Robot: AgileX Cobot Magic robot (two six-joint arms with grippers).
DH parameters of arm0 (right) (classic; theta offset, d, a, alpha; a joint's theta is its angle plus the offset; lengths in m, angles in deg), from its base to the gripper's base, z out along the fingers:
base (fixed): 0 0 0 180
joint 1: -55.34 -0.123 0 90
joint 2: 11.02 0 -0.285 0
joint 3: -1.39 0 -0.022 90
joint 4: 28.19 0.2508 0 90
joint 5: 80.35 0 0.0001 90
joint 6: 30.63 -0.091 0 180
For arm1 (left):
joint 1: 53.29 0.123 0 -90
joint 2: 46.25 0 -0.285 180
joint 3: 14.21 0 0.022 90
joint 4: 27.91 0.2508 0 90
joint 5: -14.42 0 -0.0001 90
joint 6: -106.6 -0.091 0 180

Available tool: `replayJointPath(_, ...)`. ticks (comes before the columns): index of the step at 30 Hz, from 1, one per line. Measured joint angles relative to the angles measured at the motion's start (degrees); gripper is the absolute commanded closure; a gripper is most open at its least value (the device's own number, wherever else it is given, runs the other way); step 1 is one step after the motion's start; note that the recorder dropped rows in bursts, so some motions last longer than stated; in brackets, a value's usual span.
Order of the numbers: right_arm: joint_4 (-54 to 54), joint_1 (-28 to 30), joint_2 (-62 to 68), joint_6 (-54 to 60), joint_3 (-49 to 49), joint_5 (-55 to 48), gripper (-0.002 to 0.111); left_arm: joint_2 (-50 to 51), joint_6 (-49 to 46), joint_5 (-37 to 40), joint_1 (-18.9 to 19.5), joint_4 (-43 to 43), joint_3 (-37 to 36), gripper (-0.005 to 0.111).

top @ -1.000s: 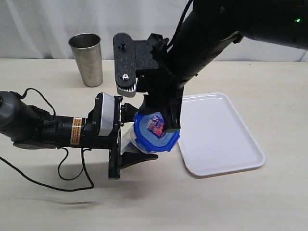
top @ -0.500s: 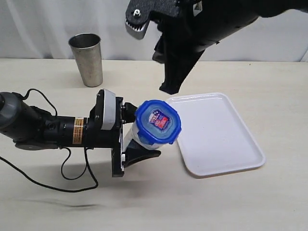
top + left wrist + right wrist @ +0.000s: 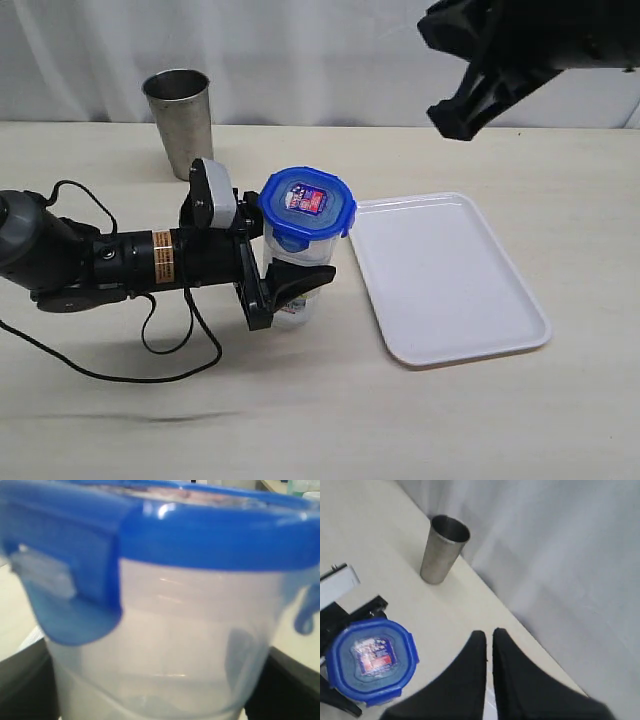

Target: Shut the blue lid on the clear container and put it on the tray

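Beige tabletop (image 3: pixel 500 420), white curtain backdrop (image 3: pixel 330 50) across the top of the exterior view.

- Steel cup (image 3: pixel 181 122): upright, upper left of the frame, near the back edge of the table. It stands apart from everything else.
- Tray (image 3: pixel 450 280): white, flat on the table, right of centre, with nothing on it.
- Clear container (image 3: pixel 293 275): upright at centre frame, just left of the tray's near-left edge and not on the tray. I cannot tell whether its base rests on the table or sits a touch above it.
- Blue lid (image 3: pixel 307 205): seated on the container's mouth, red-and-white sticker facing up. In the left wrist view one side flap of the lid (image 3: pixel 215 540) is folded down against the container wall (image 3: pixel 175 645). The picture is too blurred to say whether it has snapped home.
- Left gripper (image 3: pixel 283 290): reaches in horizontally from the left of the frame and is clamped on the container's lower body. One black finger shows in front and the other is hidden behind. In the left wrist view the fingers (image 3: pixel 22 680) flank the wall on both sides.
- Right gripper (image 3: pixel 462 118): high in the upper right of the frame, well clear of lid and tray. It is pinched closed and holds nothing. In the right wrist view (image 3: pixel 489 634) only a thin slit shows between the tips.
- Black cable (image 3: pixel 150 350): loops on the table under the left arm.
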Motion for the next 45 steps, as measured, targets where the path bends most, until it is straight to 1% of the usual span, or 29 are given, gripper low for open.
replayJointPath(6,6.7,0.0,-14.6,-0.8,9.4,7.8,0.103,-0.2,2.0,0.0,0.0,-0.9,0.0,0.107)
replayJointPath(11,8.2,0.0,-27.4,-2.9,17.9,11.4,0.103,-0.2,2.7,0.0,0.0,-0.9,0.0,0.107)
replayJointPath(15,8.4,0.0,-38.5,-5.0,24.2,12.1,0.103,-0.2,2.7,0.0,0.0,-0.9,0.0,0.107)
replayJointPath(19,11.2,0.0,-48.2,-5.8,28.4,11.0,0.103,-0.2,2.8,0.0,0.0,-0.9,0.0,0.107)
replayJointPath(23,12.3,0.0,-55.8,-6.1,29.6,7.8,0.104,-0.2,2.9,0.0,0.0,-0.9,0.0,0.107)
replayJointPath(26,12.5,0.0,-60.5,-6.1,29.6,7.3,0.104,-0.2,2.9,0.0,0.0,-0.9,0.0,0.107)
replayJointPath(32,12.7,0.0,-66.7,-6.1,29.6,7.0,0.104,-0.2,2.9,0.0,0.0,-0.9,0.0,0.107)
replayJointPath(42,12.9,0.0,-66.9,-6.1,29.6,7.0,0.104,-0.2,2.9,0.0,0.0,-0.5,0.0,0.107)
replayJointPath(45,12.8,0.3,-66.9,-6.1,30.7,7.0,0.104,-0.2,2.9,0.0,0.0,0.8,0.0,0.107)
